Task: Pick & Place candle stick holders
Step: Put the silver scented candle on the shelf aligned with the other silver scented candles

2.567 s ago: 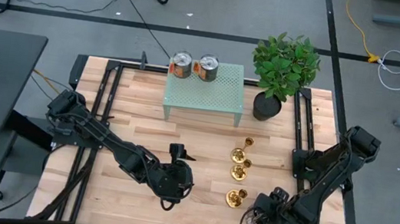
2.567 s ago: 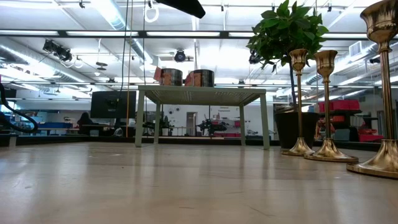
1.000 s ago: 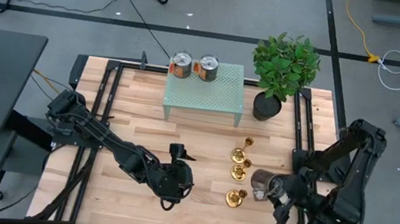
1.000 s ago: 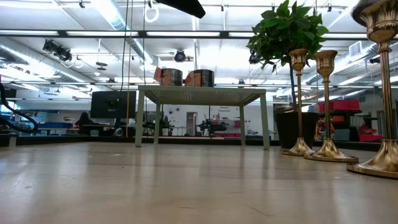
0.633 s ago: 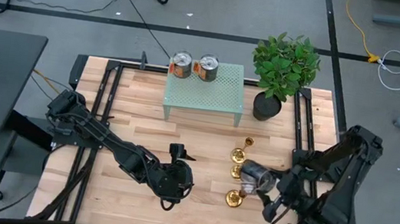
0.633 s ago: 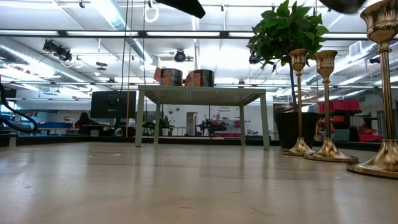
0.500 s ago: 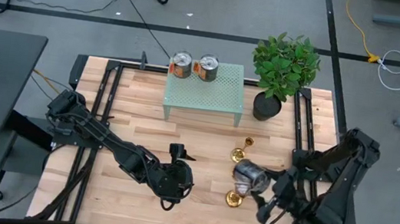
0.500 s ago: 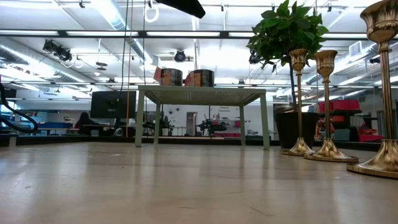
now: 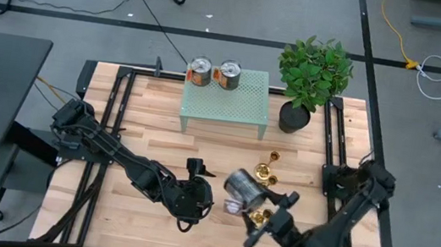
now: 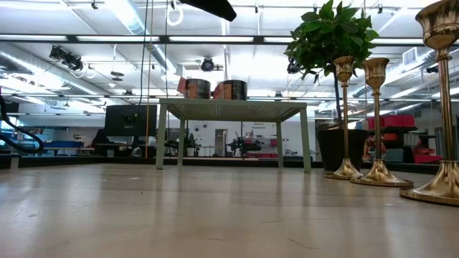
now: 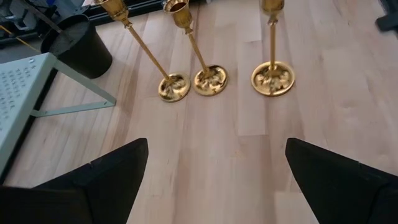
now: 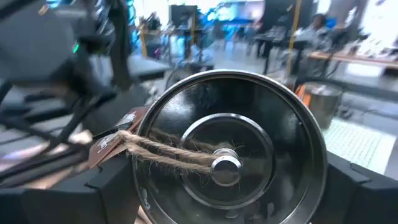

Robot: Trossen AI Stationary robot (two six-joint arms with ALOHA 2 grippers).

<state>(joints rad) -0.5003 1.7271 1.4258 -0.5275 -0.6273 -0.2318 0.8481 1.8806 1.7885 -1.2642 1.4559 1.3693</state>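
right tool [image 9: 238, 196] grips silver tin [image 12: 230, 146] above tabletop [image 9: 152, 123] | left tool [image 9: 200, 169] open, fingers wide | three candle stick holders [image 11: 214, 74] upright

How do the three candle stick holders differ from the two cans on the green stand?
The candle stick holders are gold, the cans silver with orange-brown labels. The holders are tall with thin stems; the cans are squat cylinders. The holders stand on the table, the cans on the green stand. All are shiny and upright. The right gripper, holding a silver tin, hovers by the holders; the left gripper waits open.
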